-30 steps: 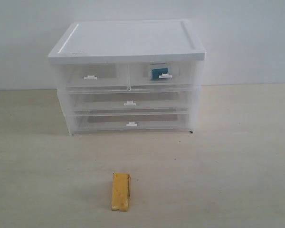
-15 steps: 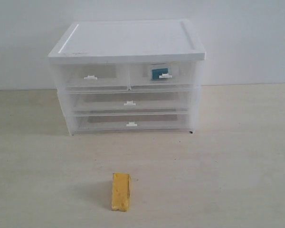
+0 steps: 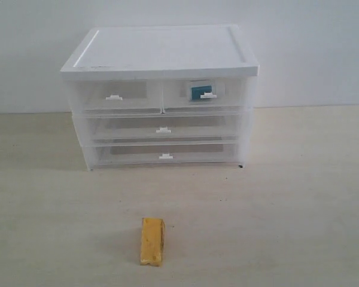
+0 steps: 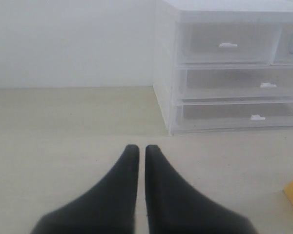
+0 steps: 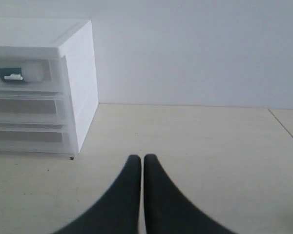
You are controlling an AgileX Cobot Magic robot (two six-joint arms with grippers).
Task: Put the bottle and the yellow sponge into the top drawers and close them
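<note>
A: Where are things?
B: Sponge (image 3: pixel 152 241) lies near, mid-surface (image 3: pixel 287 209). The bottle (image 3: pixel 199 92) seems, through hazy plastic, inside the shut right top drawer (image 3: pixel 204 95).
A: Grippers?
B: Left gripper (image 4: pixel 137 151) and right gripper (image 5: pixel 138 160) are pressed together, empty. I'd spread the left one and pinch the sponge's narrow width.

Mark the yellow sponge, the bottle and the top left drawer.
yellow sponge (image 3: pixel 152 241), exterior view, top face.
bottle (image 3: pixel 197 91), exterior view, teal label.
top left drawer (image 3: pixel 113 97), exterior view, white tab handle.

translucent plastic top drawers (image 3: pixel 161 95); rough yellow sponge (image 3: pixel 152 241); matt pale wood-look table (image 3: pixel 299 197).
</note>
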